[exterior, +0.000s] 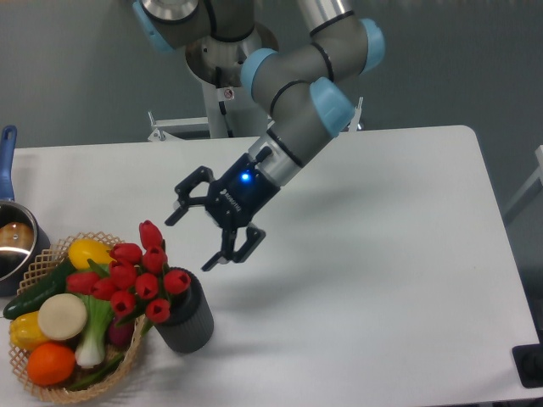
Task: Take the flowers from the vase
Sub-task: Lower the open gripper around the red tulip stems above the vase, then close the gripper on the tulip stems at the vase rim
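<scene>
The gripper (197, 240) hangs with its jaws spread wide and empty, just up and right of the flowers (136, 278), tilted toward them, likely to take the bunch from the side. The flowers stand in the vase (187, 320), leaning left over the basket (127, 360). I count about ten red buds, one vase, one basket, one pot (13, 246).

Flowers (136, 275) stand in the vase (188, 320), near the table's (382, 254) front left. Basket (51, 259) just left of the vase; pot (13, 246) behind the basket, at the left edge. Gripper (192, 241) above, right of the flowers.
</scene>
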Controlling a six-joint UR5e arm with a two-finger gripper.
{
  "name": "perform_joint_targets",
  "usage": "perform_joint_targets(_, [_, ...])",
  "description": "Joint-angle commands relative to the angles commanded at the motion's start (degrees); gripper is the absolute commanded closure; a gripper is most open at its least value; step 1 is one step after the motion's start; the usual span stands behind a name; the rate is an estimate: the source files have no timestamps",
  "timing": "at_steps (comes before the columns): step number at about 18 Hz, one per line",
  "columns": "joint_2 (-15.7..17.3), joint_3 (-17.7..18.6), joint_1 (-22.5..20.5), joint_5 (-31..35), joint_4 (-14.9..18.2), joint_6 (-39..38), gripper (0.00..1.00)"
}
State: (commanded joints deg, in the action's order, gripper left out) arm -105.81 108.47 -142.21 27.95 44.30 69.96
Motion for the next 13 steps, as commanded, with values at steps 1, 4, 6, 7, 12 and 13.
perform_joint_targets(1, [-0.88,-0.88,0.53,0.0,0.0,0.0,0.0])
perform_joint_targets(4, [-2.64,-2.64,1.94,-0.09,0.0,-0.96,0.0])
perform_joint_targets(6, [-3.87,-3.78,2.55,-0.44,-0.35,-1.49,0.0])
perform_joint_targets(7, [-4.31,-4.31,2.9,-0.44,-0.35,-1.93,0.0])
perform_joint_targets(12, [-5.02,-5.02,4.48,-0.61,-0.35,-3.08,0.0])
perform_joint_targets(13, [-5.02,-5.02,4.58,-1.14,-0.35,-3.08,0.01])
